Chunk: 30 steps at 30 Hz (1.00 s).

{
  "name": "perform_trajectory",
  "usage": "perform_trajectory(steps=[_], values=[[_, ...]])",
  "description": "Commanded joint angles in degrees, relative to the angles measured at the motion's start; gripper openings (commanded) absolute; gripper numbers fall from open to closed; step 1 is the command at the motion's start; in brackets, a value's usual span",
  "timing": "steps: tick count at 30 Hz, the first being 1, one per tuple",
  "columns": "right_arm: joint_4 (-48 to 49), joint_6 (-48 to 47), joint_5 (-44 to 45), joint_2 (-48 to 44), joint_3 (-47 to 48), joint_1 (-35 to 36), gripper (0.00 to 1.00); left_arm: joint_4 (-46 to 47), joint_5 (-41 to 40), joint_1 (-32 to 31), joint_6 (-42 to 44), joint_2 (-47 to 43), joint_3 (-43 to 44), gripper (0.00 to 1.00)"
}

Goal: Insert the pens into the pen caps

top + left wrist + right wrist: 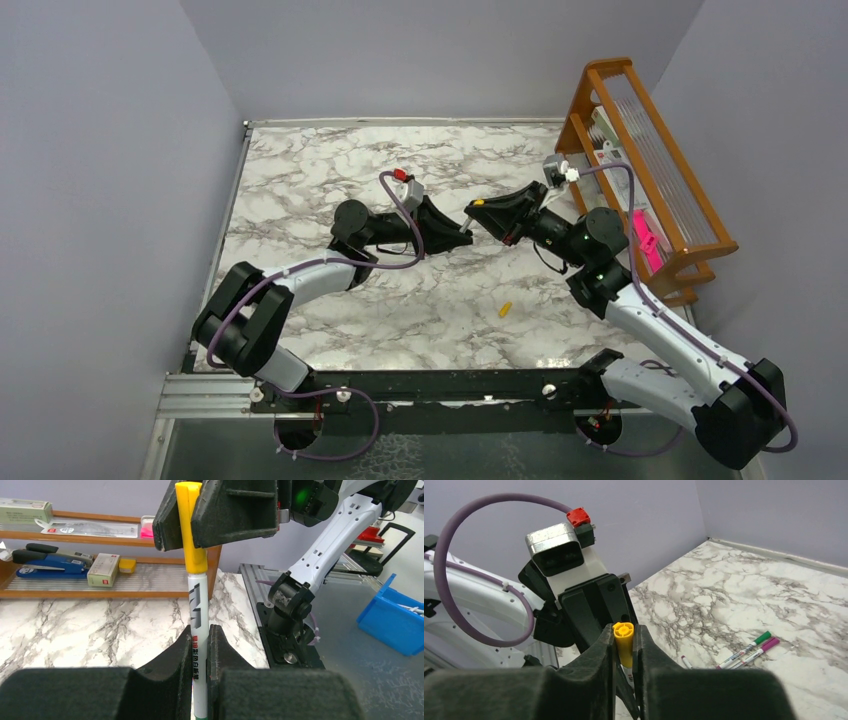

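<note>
"Alignment was the whole job just then, wasn't it?"

"I'd say so. The left end effector [201,637] was closed narrow on the white barrel of a pen [198,610], which stood upright in the middle of the left wrist view. The right end effector [625,639] was pinched on a yellow cap [184,530] at the top centre of that view, with the cap's mouth sitting over the pen's upper end."

"Was the cap fully home?"

"I couldn't tell, because the tip was hidden inside it. The cap looked a touch off the barrel's line, so I guessed the push was only partway. Doing it well would have meant bringing both pieces onto one axis and pressing straight along the barrel. Both grips would have needed to be firm enough that nothing slid through the pads."

"And the others?"

"A green-capped pen [749,647] and a magenta-capped pen [758,651] lay side by side on the counter [320,180], at the lower right of the right wrist view. They looked done. A loose yellow cap [505,309] lay below centre in the overhead view, apart from both arms, so another pairing seemed left."
</note>
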Motion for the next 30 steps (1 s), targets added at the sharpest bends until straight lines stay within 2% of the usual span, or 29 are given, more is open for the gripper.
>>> perform_trajectory(steps=[1, 8, 14, 19, 30], values=[[2.2, 0.3, 0.2, 0.0, 1.5, -0.1, 0.03, 0.8, 1.8, -0.2, 0.7, 0.5, 0.2, 0.0], [-1.0, -0.7, -1.7, -0.2, -1.3, -0.1, 0.01, 1.6, 1.6, -0.1, -2.0, 2.6, 3.6, 0.0], [-0.6, 2.5, -6.3, -0.1, -6.3, -0.1, 0.01, 8.5, 1.6, -0.1, -6.7, 5.0, 6.8, 0.0], [-3.2, 4.4, -10.8, 0.3, -9.9, 0.0, 0.01, 9.9, 4.1, 0.6, -9.8, 7.0, 12.3, 0.0], [-6.0, 4.3, -8.3, -2.3, -17.7, 0.0, 0.01, 15.7, 2.9, 0.8, -15.2, 8.6, 17.7, 0.0]])
